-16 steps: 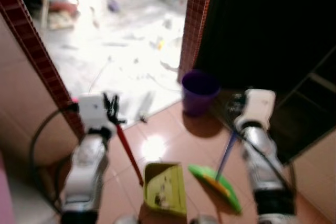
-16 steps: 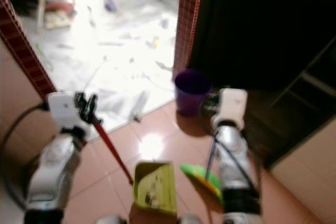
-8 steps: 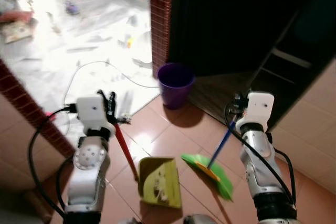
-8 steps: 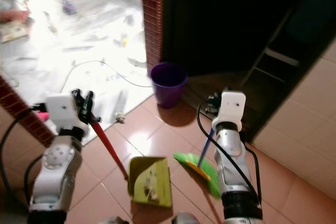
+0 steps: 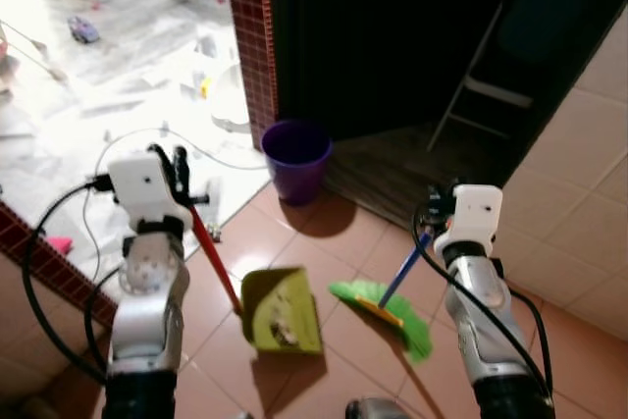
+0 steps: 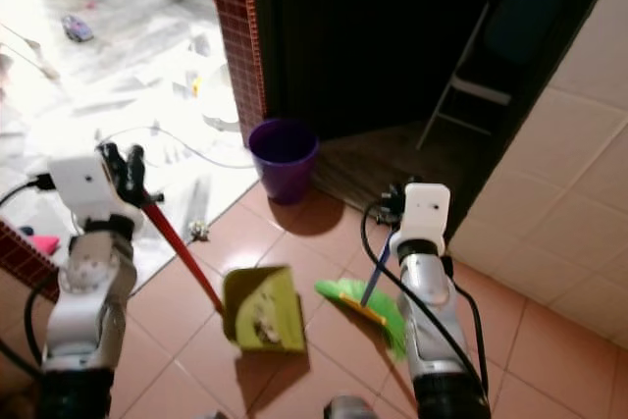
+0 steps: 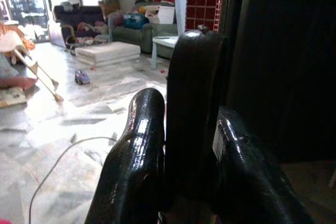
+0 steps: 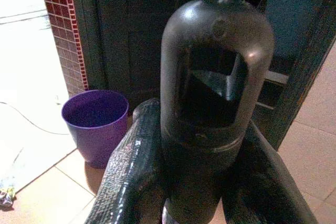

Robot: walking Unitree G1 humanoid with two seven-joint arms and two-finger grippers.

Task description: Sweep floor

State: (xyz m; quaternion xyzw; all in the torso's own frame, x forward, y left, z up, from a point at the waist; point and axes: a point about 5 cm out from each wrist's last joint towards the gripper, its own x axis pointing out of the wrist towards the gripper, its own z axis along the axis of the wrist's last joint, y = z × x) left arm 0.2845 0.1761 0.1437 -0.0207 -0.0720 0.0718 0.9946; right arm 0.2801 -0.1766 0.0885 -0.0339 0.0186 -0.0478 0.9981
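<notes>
- Nearest, just above the brown tiled floor point(image 5: 324, 242), a yellow-green dustpan point(image 5: 280, 309) held bits of dirt, and a green broom head point(image 5: 388, 313) rested just to its right, the two close together.
- From the dustpan a red handle point(image 5: 212, 254) slanted up and left to the left gripper point(image 5: 174, 170), whose two black fingers point(image 7: 137, 156) were closed tight around the handle's dark end.
- From the broom head a blue stick point(image 5: 400, 272) rose up and right to the right gripper point(image 5: 438, 205), its fingers point(image 8: 134, 166) clamped on the black cap point(image 8: 215, 77) at the top of the stick.
- Farther off, a purple bucket point(image 5: 297, 159) stood on the tiles beside a red brick pillar point(image 5: 252, 36), at the edge of a dark doorway point(image 5: 392, 36).
- To the far left lay a bright pale marble floor point(image 5: 108, 85) with a cable point(image 5: 147, 139) and scattered small items on it.
- Deep inside the dark doorway on the right, a folding stepladder point(image 5: 481, 85) leaned.
</notes>
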